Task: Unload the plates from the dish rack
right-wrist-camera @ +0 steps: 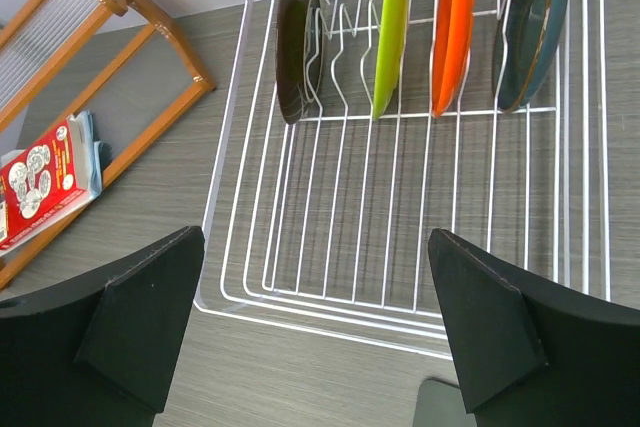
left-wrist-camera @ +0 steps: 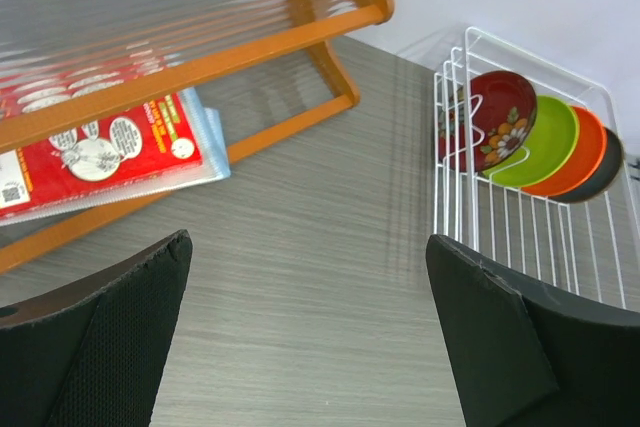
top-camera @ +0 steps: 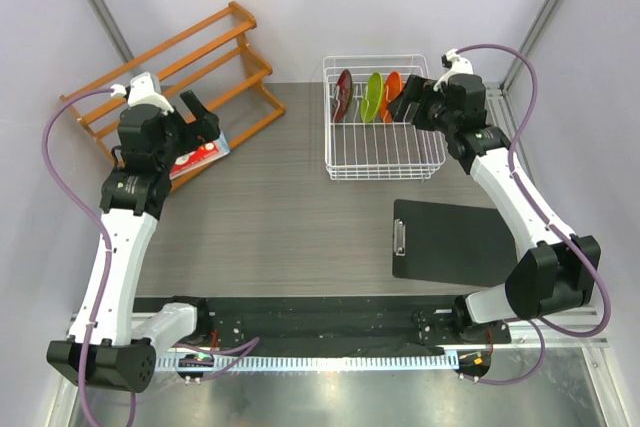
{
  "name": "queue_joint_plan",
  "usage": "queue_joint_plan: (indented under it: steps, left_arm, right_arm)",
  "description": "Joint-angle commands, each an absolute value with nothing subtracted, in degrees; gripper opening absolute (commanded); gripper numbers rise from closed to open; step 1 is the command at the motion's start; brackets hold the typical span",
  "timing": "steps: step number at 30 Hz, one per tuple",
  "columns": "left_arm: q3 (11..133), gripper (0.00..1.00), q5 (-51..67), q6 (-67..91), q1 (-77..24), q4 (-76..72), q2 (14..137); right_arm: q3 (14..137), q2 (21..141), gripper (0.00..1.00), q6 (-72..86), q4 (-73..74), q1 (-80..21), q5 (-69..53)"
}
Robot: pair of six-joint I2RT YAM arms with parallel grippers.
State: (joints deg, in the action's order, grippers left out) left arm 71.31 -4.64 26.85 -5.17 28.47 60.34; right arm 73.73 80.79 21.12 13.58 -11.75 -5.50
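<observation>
standing upright in the rack (right-wrist-camera: 400,207), all four plates (right-wrist-camera: 390,32) are yet to be unloaded; left pincer (left-wrist-camera: 308,247) and right pincer (right-wrist-camera: 316,237) both gape apart, empty.

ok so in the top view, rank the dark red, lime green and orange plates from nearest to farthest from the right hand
1. orange plate, just beside the right hand
2. lime green plate, middle of the three
3. dark red plate, at the dish rack's left side
</observation>
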Motion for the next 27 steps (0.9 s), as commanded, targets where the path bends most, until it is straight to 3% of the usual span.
queue_joint_plan:
  steps: [1, 9, 27]
  left_arm:
    - [70.32, 1.00, -1.23, 26.01, -5.10, 23.56, 58.18]
    - [71.28, 0.99, -5.71, 27.25, -5.10, 25.49, 60.47]
    - [66.89, 0.99, -12.47, 27.68, -5.19, 25.75, 62.06]
  right_arm:
    - [77.43, 79.28, 1.00, 18.21, 12.39, -11.43, -7.44]
    - [78.31, 83.49, 1.00, 14.07, 13.53, -11.43, -10.37]
    - [111.08, 109.68, 0.94, 12.83, 26.36, -11.78, 1.41]
